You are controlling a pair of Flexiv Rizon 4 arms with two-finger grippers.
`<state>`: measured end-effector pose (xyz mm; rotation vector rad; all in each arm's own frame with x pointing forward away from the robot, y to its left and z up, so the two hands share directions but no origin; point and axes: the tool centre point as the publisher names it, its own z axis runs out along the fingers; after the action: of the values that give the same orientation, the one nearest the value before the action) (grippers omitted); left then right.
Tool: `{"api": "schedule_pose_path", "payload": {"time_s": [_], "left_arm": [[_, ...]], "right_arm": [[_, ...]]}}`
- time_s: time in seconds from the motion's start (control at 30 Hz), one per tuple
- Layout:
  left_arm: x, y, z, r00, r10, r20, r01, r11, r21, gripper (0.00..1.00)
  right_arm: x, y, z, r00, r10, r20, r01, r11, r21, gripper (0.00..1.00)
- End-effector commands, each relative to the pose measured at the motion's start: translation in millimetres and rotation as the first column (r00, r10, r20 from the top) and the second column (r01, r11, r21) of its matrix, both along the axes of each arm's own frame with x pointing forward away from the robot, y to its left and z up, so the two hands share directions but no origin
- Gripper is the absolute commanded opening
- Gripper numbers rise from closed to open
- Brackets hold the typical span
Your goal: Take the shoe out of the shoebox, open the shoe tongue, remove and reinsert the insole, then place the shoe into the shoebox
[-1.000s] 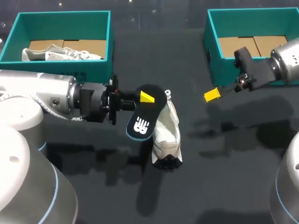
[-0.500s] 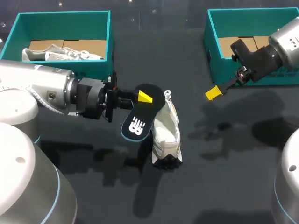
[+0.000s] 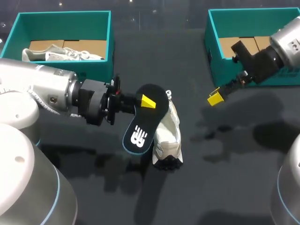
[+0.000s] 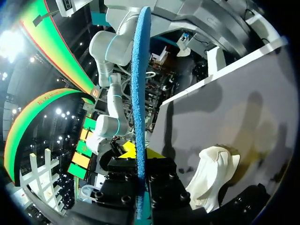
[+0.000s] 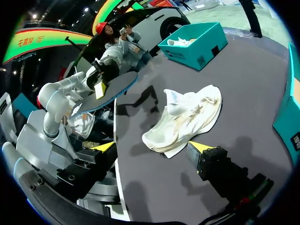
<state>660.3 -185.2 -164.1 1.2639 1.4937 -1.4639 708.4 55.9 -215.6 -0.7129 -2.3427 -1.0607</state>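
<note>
The insole is out of the shoe, clamped at one end between the closed fingers of the left pincer. Since a second ago its free, logo-printed end has swung lower and turned a little, and it now hangs just beside the shoe's opening. Removal looks done, with reinsertion being lined up. The white shoe lies unmoved on the dark bench, between the arms. The right pincer, wide open and empty, has stayed near the right shoebox, well apart from the shoe.
</note>
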Motion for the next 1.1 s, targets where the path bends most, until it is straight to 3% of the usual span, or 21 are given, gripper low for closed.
{"api": "schedule_pose_path", "payload": {"time_s": [0.03, 0.23, 0.53, 0.77, 1.1], "left_arm": [[-41.2, 14.2, 11.6, 0.999, 0.045, 0.028, -0.045, 0.999, -0.004, 0.0], [-61.5, 11.4, 6.5, 0.999, 0.033, -0.021, -0.034, 0.999, -0.026, 0.0], [-70.1, -2.6, -5.6, 0.988, 0.006, -0.154, -0.015, 0.998, -0.056, 0.0], [-70.5, -10.2, -9.3, 0.966, 0.029, -0.257, -0.052, 0.995, -0.082, 0.0], [-61.0, -30.1, -23.9, 0.935, 0.05, -0.35, -0.082, 0.994, -0.079, 0.0]], "right_arm": [[-25.8, -5.6, -3.6, 0.938, 0.043, 0.343, -0.007, 0.994, -0.106, 1.0], [-34.8, -7.0, -20.3, 0.887, 0.056, 0.459, 0.047, 0.977, -0.21, 1.0], [-41.2, -9.0, -36.8, 0.814, 0.153, 0.56, 0.059, 0.938, -0.342, 1.0], [-40.0, -1.2, -53.3, 0.799, 0.244, 0.55, 0.041, 0.89, -0.453, 1.0], [-35.3, 6.4, -76.8, 0.798, 0.282, 0.532, 0.013, 0.876, -0.483, 1.0]]}}
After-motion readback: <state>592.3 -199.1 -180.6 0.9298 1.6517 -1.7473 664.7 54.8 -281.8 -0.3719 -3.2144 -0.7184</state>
